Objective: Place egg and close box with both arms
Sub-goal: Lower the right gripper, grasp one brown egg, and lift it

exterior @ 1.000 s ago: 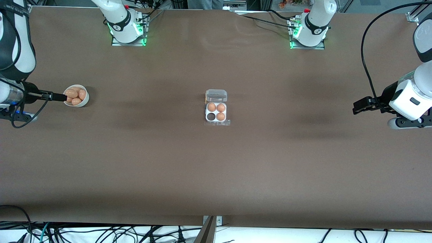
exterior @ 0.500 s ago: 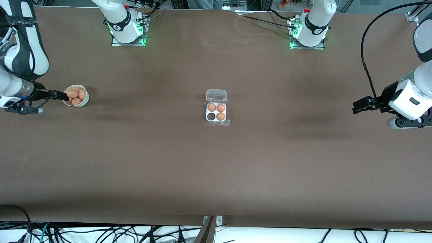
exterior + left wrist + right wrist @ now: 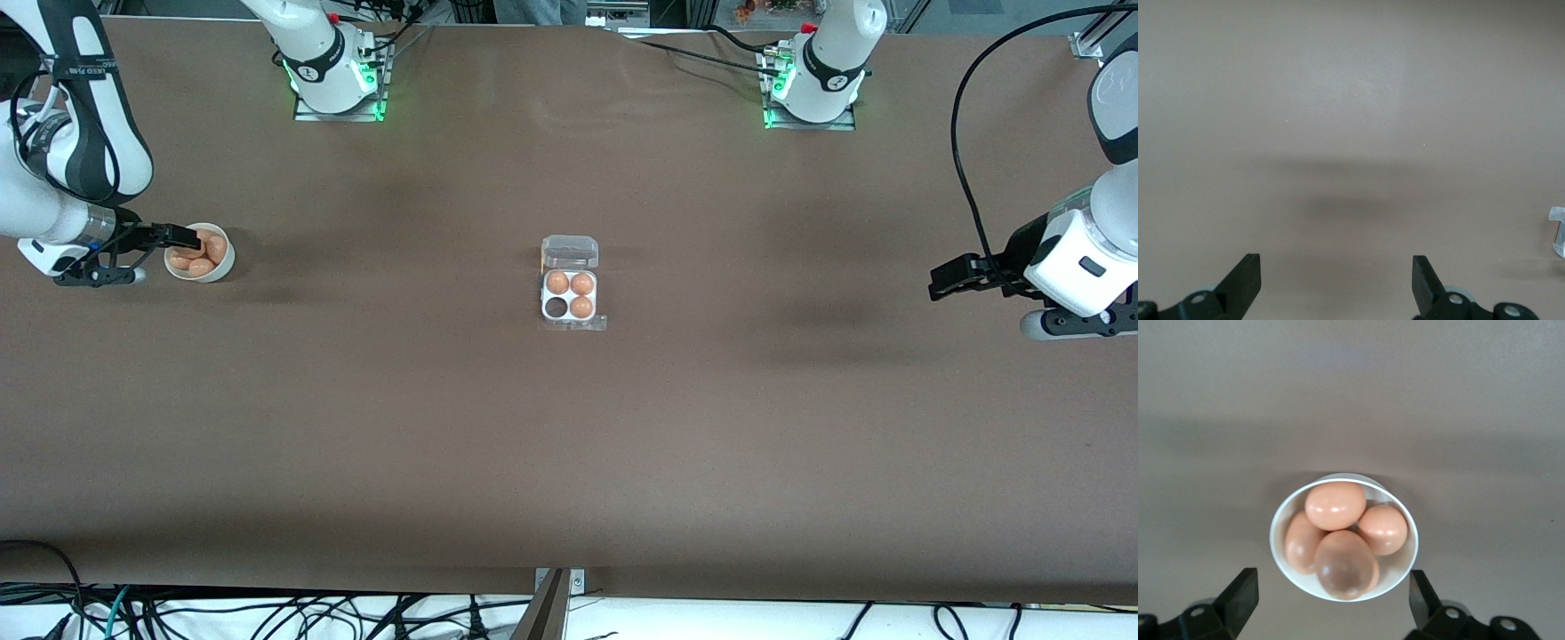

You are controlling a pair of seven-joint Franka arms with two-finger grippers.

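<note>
The right claw [image 3: 182, 237], fingers spread and grasping nothing, is hovering over the round white bowl [image 3: 1405, 553] of tan-orange eggs [image 3: 1335, 505]. The left claw [image 3: 935, 283], also released, is waiting over bare brown tabletop [image 3: 569, 444]. The white four-cell carton [image 3: 570, 302], clear lid open, is sitting mid-table holding three eggs. No readable labels.

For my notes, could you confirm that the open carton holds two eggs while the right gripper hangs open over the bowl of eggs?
Not quite: the carton holds three eggs with one cell empty, as the front view shows. The rest stands: its lid is open and the right gripper hangs open over the bowl of eggs.
</note>
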